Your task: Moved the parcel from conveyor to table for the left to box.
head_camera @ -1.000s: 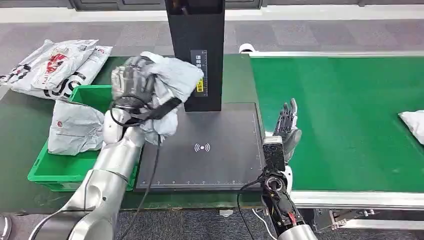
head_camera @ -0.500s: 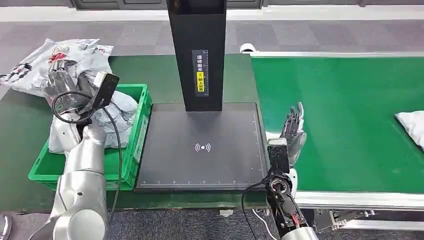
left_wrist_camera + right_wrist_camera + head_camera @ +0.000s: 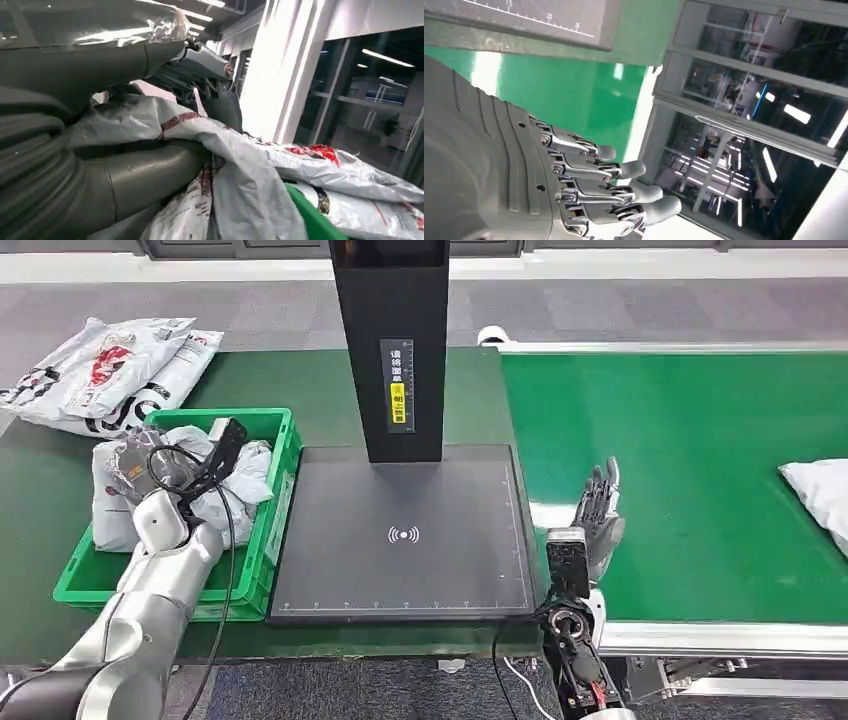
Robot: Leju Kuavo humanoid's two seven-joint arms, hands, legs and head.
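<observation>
My left hand (image 3: 148, 466) is down inside the green crate (image 3: 283, 480) and grips a crumpled grey parcel (image 3: 235, 472). In the left wrist view the grey parcel (image 3: 235, 170) lies pinched between the thick thumb and the darker fingers (image 3: 210, 85). The parcel rests on other grey bags in the crate. My right hand (image 3: 600, 512) hovers at the near left edge of the green conveyor (image 3: 700, 440), fingers straight and apart, holding nothing. The right wrist view shows the same right hand (image 3: 574, 175) with spread fingers over the belt.
A white parcel (image 3: 818, 490) lies on the conveyor at the far right. The black scanner pad (image 3: 400, 560) and its tall black column (image 3: 390, 350) stand between crate and belt. Several printed bags (image 3: 110, 365) are piled at the table's back left.
My left arm swung the grey parcel leftward from over the scanner pad and lowered it into the green crate. The right hand drifted slightly right. The white parcel on the belt crept left.
</observation>
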